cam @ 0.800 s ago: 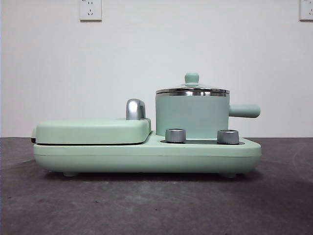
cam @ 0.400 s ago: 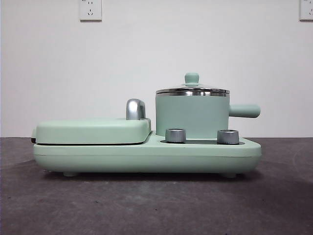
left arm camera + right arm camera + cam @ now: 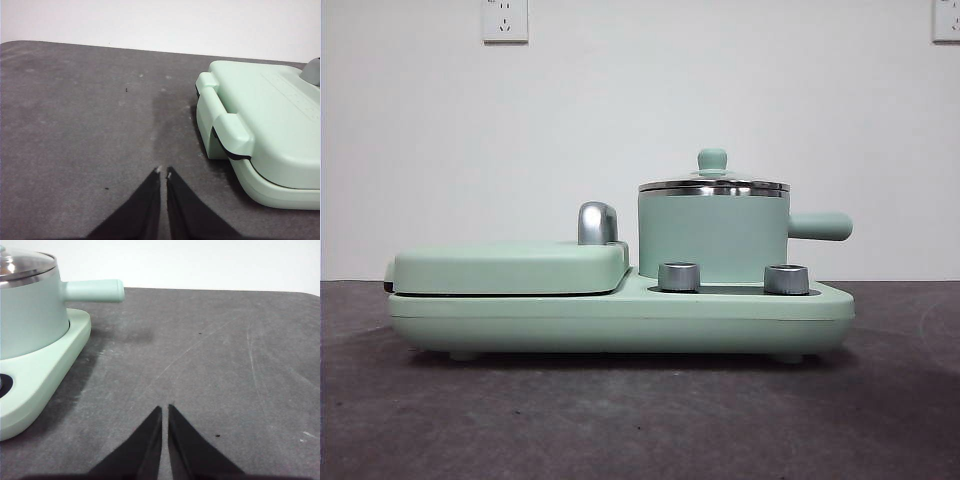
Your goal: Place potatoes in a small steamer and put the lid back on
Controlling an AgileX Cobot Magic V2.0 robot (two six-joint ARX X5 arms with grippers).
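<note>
On its base, mint green small steamer (image 3: 712,236), glass lid (image 3: 713,184) on, both end effectors closed, empty

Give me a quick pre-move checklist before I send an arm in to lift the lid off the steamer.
1. Lid seated on the small steamer: ok, rim flush, knob up.
2. Steamer on the appliance base, handle pointing sideways: ok.
3. Left end effector empty: ok, shut over bare table beside the griddle cover.
4. Right end effector empty: ok, shut on the steamer handle's side, clear of it.
5. Potato located: not ok, it appears in no view.
6. Path above the knob: ok, nothing over it.
</note>
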